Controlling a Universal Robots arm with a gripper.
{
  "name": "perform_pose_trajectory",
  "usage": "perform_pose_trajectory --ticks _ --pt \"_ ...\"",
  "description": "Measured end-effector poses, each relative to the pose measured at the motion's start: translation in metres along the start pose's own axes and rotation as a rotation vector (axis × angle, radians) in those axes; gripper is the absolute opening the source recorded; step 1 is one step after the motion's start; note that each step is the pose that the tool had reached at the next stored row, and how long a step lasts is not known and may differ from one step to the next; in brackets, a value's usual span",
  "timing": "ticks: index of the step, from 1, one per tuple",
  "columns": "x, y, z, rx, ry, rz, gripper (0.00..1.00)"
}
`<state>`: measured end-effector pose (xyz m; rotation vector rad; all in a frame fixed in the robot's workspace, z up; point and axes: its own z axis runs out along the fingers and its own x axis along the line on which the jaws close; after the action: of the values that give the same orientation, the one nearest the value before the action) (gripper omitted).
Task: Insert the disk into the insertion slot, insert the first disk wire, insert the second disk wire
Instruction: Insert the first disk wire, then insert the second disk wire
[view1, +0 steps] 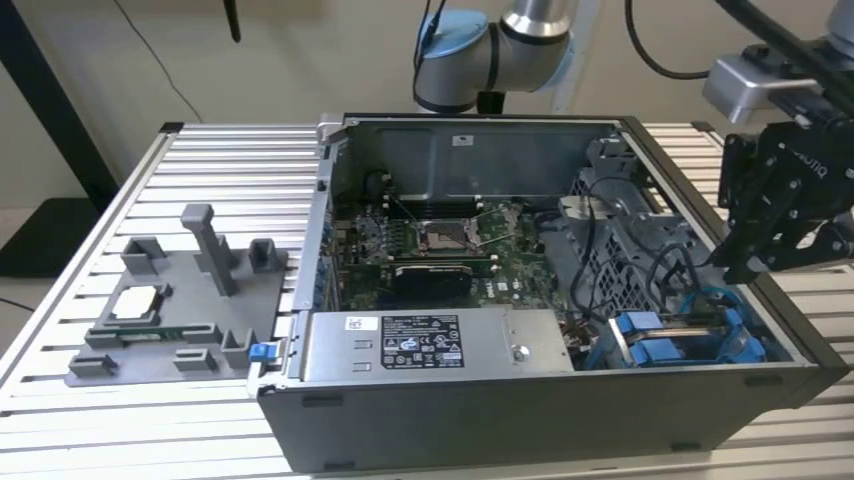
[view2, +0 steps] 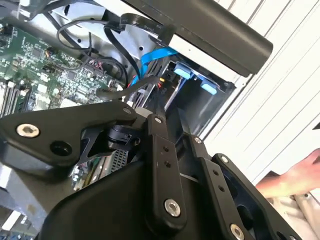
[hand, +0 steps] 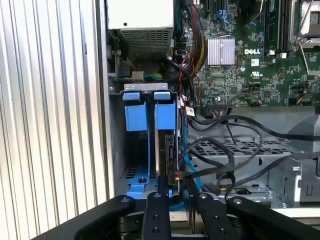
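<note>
Exterior view: shows the gripper (view1: 754, 260) poised above the insertion slot (view1: 687, 340), at the corner of the open computer case (view1: 534, 420) on the exterior view's right.

First wrist view: places the disk (hand: 169, 150) on edge inside that slot (hand: 131, 150), blue fittings (hand: 135, 116) at one end, gripper (hand: 175, 184) just beside the other among black cables (hand: 225, 150).

Second wrist view: catches a person's hand (view2: 295, 175) outside the case.

The gripper is open and empty.

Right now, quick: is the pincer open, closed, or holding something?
Pincer: open and empty; it hangs close to the insertion slot.
</note>
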<state>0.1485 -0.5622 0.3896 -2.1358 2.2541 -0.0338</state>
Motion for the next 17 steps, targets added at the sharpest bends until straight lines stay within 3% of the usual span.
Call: perform_pose_trajectory --ticks 4,8,13,17 --pt "-0.0011 -0.0004 -0.0155 0.0 0.0004 0.0 1.0" --pt "-0.0056 -0.0055 -0.0155 0.0 -0.0004 0.0 1.0" --pt "-0.0108 -0.0194 -0.0149 -0.0005 -0.0033 0.0 1.0" --pt "-0.0132 -0.0298 -0.0132 -0.001 -0.0109 0.0 1.0"
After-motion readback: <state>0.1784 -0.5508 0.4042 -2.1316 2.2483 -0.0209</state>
